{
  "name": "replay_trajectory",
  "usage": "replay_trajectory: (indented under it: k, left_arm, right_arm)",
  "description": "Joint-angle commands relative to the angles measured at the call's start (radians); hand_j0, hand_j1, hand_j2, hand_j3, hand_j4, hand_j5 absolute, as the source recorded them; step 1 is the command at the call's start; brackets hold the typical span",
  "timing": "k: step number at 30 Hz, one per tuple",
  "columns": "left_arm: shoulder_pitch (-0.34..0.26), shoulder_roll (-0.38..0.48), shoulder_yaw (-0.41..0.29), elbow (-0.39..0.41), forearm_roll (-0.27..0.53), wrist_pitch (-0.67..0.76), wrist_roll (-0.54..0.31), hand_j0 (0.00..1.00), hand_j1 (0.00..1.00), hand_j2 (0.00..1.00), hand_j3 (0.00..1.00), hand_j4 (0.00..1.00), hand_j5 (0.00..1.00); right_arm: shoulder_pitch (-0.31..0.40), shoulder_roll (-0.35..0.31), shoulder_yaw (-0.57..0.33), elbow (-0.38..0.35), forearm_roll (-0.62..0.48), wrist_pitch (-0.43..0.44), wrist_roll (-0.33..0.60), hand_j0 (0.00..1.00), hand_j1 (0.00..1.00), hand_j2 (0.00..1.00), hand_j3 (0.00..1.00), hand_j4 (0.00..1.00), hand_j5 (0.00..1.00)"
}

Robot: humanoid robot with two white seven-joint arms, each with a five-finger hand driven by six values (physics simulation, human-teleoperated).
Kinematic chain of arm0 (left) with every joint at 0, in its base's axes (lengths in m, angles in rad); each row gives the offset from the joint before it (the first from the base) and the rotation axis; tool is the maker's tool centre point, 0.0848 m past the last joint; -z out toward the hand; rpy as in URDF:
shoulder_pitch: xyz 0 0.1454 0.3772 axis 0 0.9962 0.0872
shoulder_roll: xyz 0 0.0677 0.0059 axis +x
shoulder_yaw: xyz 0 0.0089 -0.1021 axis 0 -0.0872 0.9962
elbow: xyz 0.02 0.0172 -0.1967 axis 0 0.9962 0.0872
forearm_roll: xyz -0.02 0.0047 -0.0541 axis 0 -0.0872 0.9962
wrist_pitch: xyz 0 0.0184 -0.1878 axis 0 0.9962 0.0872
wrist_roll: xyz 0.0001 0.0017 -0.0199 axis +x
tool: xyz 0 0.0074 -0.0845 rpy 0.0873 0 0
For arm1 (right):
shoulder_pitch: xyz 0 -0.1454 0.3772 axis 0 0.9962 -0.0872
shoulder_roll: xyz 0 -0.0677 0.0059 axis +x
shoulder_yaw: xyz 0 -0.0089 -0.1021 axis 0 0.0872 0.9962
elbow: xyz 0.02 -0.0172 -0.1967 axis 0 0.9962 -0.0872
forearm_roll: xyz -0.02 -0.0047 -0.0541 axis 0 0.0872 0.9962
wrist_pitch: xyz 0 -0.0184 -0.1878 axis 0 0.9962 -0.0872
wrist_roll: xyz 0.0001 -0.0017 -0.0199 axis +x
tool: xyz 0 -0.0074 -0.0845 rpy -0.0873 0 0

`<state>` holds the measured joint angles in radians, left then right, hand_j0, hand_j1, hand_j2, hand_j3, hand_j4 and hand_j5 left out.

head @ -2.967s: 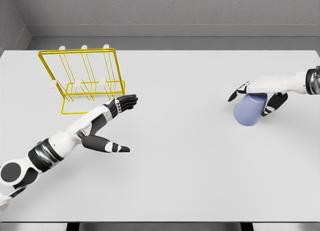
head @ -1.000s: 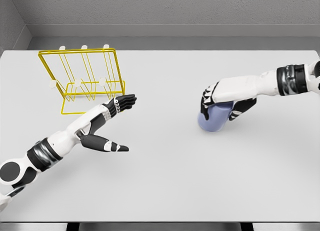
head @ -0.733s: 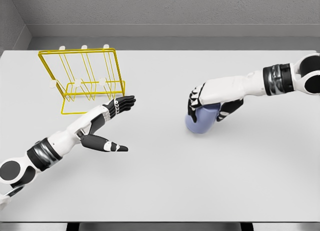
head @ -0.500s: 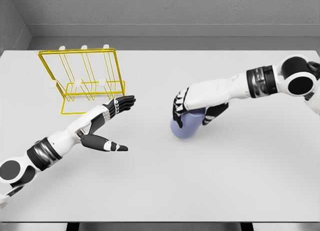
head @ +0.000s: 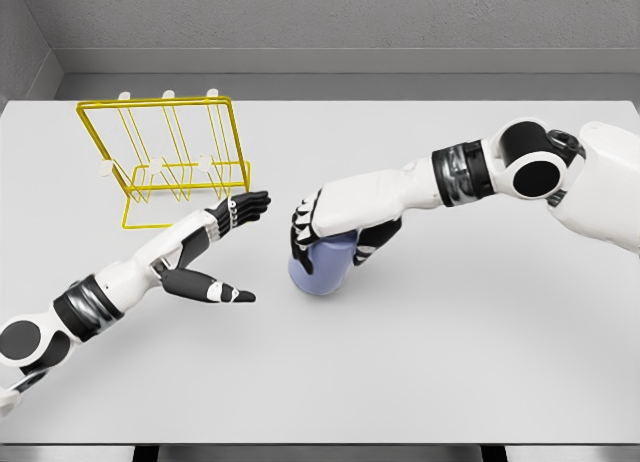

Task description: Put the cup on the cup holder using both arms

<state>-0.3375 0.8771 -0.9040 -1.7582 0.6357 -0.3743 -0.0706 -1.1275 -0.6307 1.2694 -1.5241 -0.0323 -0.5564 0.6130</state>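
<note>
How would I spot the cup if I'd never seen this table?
Look at the middle of the white table, right of the yellow wire cup holder. The cup is the pale lavender-blue thing under the right hand, the only blue object there.

The light is bright and even, and it seems to come from above. Nothing has a dark, hard shadow. There is only a soft grey smudge on the white table (head: pixel 420 362) under the cup (head: pixel 322 262) and a faint one under the left arm. The table has no shiny glare spots. The yellow wires of the rack (head: pixel 165 162) look thin and a bit jagged. Everything near and far is sharp, with no blur. The table's far edge looks straight, not bent.
</note>
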Motion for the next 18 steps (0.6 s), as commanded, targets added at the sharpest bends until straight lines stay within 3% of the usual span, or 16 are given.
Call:
replay_trajectory:
  k: [1, 5, 15, 17, 18]
  left_arm:
    - [0.002, 0.002, 0.002, 0.000, 0.002, 0.001, 0.000, 1.00, 1.00, 1.00, 1.00, 1.00, 1.00]
    - [0.008, 0.039, 0.043, 0.017, 0.007, 0.006, 0.000, 1.00, 1.00, 1.00, 1.00, 1.00, 1.00]
    - [0.008, 0.040, 0.045, 0.025, 0.004, 0.005, 0.000, 1.00, 1.00, 1.00, 1.00, 1.00, 1.00]
    - [0.008, 0.040, 0.045, 0.025, 0.004, 0.005, 0.000, 1.00, 1.00, 1.00, 1.00, 1.00, 1.00]
    - [0.008, 0.039, 0.045, 0.025, 0.004, 0.005, 0.000, 1.00, 1.00, 1.00, 1.00, 1.00, 1.00]
  right_arm:
    - [0.000, 0.014, -0.001, 0.004, -0.004, 0.010, -0.002, 0.50, 0.50, 0.50, 0.50, 0.50, 0.50]
    - [0.005, 0.020, -0.001, 0.013, 0.000, 0.012, -0.002, 0.50, 0.50, 0.50, 0.50, 0.50, 0.50]
    - [0.015, 0.022, 0.002, 0.042, 0.002, 0.012, -0.002, 0.53, 0.53, 0.53, 0.53, 0.53, 0.53]
    - [0.014, 0.022, 0.002, 0.051, 0.002, 0.013, -0.002, 0.71, 0.71, 0.71, 0.71, 0.71, 0.71]
    - [0.014, 0.022, 0.002, 0.058, 0.002, 0.036, -0.002, 0.89, 0.89, 0.89, 0.89, 0.89, 0.89]
